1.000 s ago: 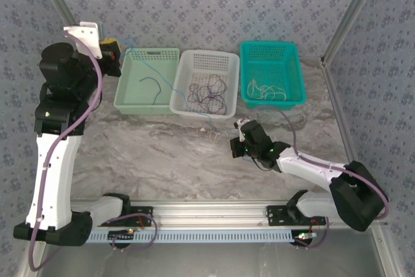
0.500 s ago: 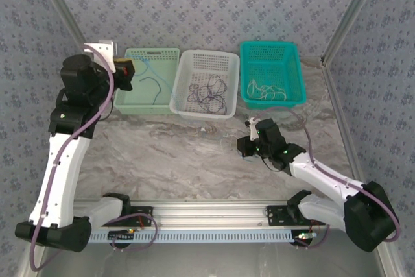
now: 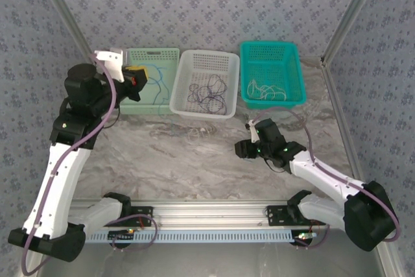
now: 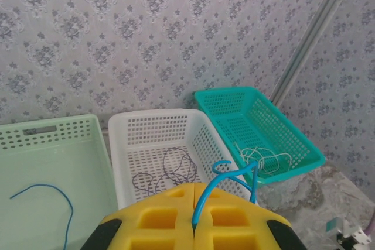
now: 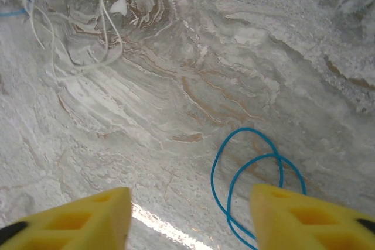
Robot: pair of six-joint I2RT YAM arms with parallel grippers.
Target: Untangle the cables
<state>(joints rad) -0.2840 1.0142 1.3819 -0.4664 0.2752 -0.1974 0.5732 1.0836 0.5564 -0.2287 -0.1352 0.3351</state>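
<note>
My left gripper [image 3: 137, 77] hangs over the pale green basket [image 3: 150, 53], shut on a blue cable [image 4: 234, 175] that curls up from between its yellow fingers. Another blue cable [image 4: 58, 197] lies inside that basket. Dark purple cables [image 3: 207, 92] sit in the white basket [image 3: 207, 56], and whitish cables [image 3: 266, 89] in the teal basket [image 3: 272, 47]. My right gripper [image 5: 190, 221] stands open low over the table. A looped blue cable [image 5: 252, 180] lies flat on the marble by its right finger, free of both fingers. Whitish cables [image 5: 76, 33] lie farther off on the table.
The three baskets stand side by side along the back wall. A metal frame post [image 3: 343, 24] rises at the right. The marble tabletop [image 3: 168, 160] lies between the two arms.
My left arm has swung right and down over the green basket, still gripping the blue cable. My right gripper has shifted slightly right and opened, leaving the blue loop on the table.
</note>
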